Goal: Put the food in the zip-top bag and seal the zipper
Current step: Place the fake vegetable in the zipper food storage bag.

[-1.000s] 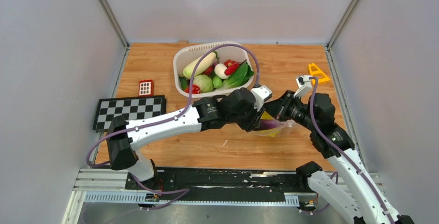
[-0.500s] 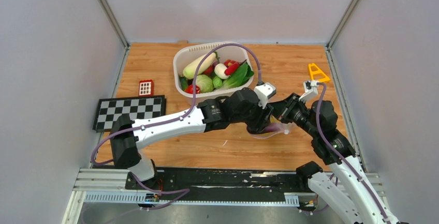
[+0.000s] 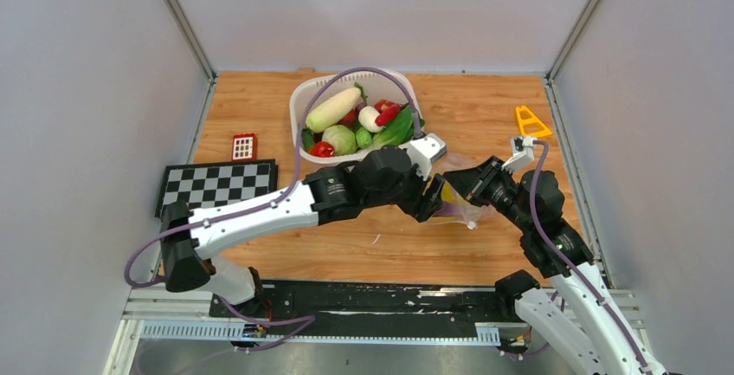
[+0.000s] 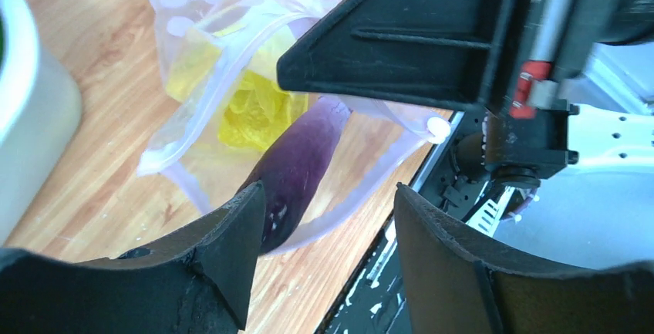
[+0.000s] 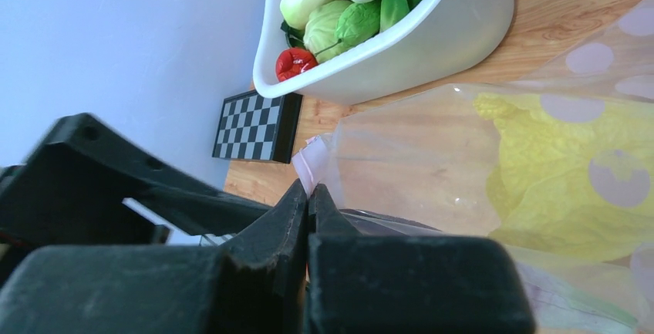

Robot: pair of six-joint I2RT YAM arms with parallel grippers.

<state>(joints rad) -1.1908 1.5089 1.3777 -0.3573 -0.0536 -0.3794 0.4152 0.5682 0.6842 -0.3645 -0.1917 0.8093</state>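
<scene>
Two grippers: left gripper (image 4: 328, 195) wide over glossy purple food (image 4: 301, 156); right gripper (image 5: 308, 195) tight on floppy bag (image 5: 432, 141).

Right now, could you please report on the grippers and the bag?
Left gripper open above bag mouth. Right gripper shut on bag edge. Purple piece and yellow cabbage inside; zipper unsealed. Nothing blocking.

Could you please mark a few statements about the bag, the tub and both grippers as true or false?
1. The right gripper pinches an edge of the zip-top bag. True.
2. The left gripper is clamped on the purple piece. False: the left gripper stands open; the purple piece lies in the bag's mouth.
3. The white tub is empty. False: the tub holds a white radish and more.
4. A yellow piece lies inside the bag. True.
</scene>
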